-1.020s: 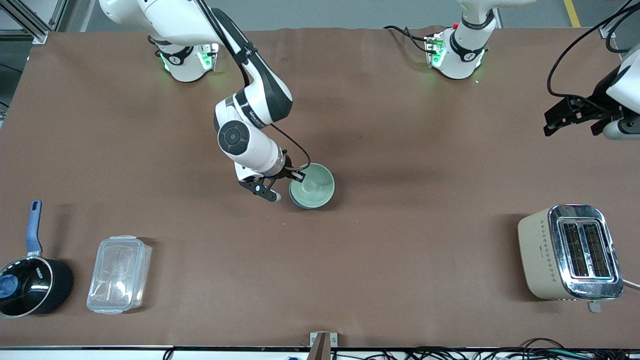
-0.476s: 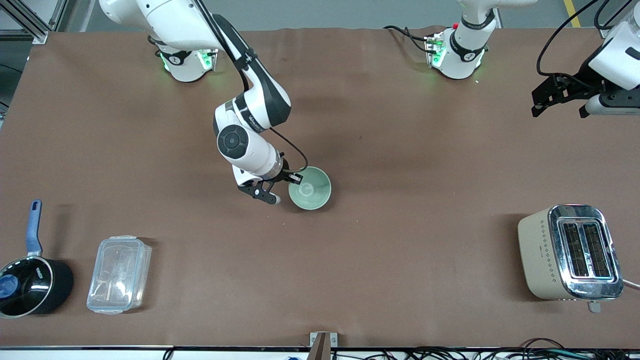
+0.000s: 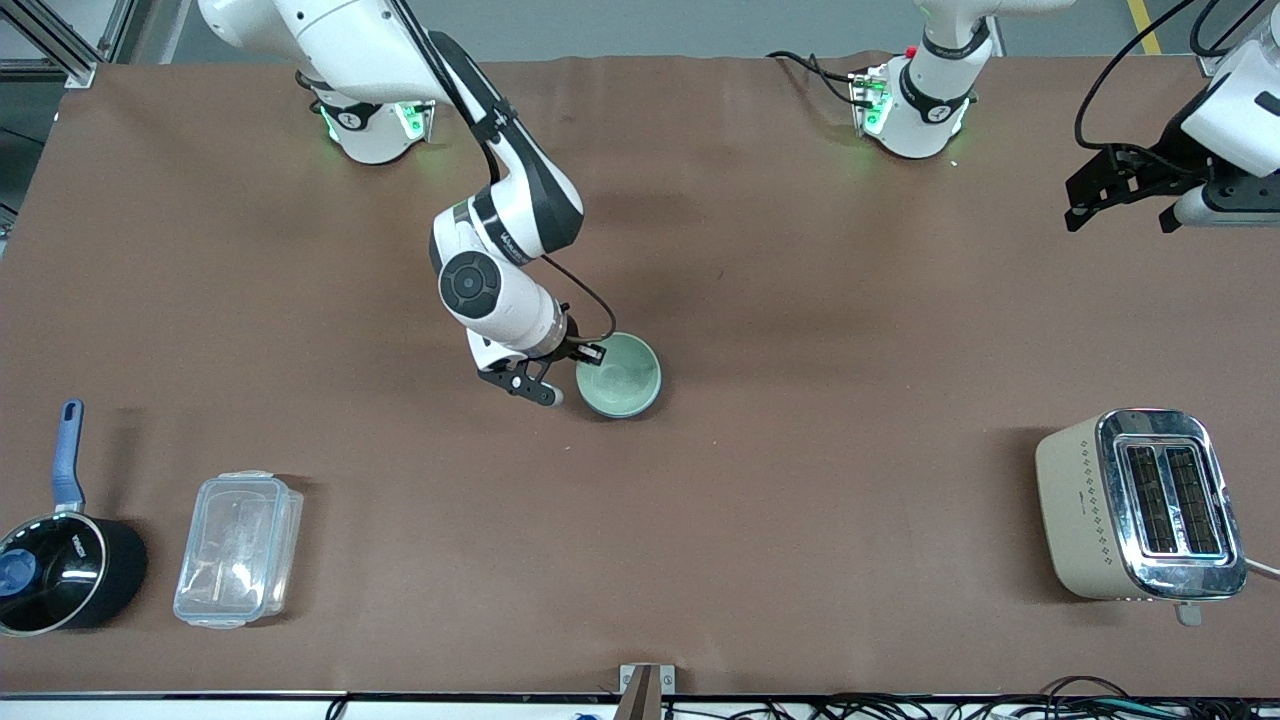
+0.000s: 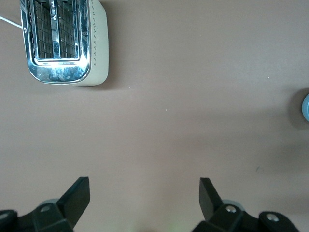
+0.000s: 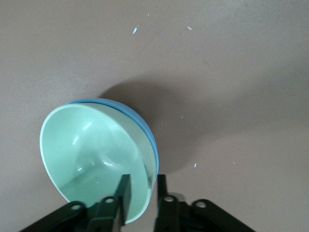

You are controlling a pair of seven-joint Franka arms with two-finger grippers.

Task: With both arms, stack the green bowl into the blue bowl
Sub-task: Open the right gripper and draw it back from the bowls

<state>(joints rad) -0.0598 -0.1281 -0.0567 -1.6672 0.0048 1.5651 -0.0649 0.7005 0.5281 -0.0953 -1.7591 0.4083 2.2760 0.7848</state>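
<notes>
The green bowl [image 3: 620,376] sits nested in the blue bowl in the middle of the table. In the right wrist view only a thin blue edge [image 5: 145,126] shows around the green bowl [image 5: 91,154]. My right gripper [image 3: 588,355] is at the bowls' rim on the side toward the right arm's base. In its wrist view the gripper [image 5: 144,181] has one finger inside the green bowl and one outside, opening about the rim. My left gripper [image 3: 1118,212] waits open and empty in the air at the left arm's end of the table; its wrist view [image 4: 145,188] shows bare table between the fingers.
A cream toaster [image 3: 1140,505] stands near the front at the left arm's end, and also shows in the left wrist view [image 4: 63,41]. A clear lidded box [image 3: 238,548] and a black saucepan with blue handle [image 3: 60,565] lie near the front at the right arm's end.
The green bowl was tilted with blue showing beneath; it now sits level in the blue bowl. The right gripper stayed at the rim. The left gripper moved up toward its base side.
</notes>
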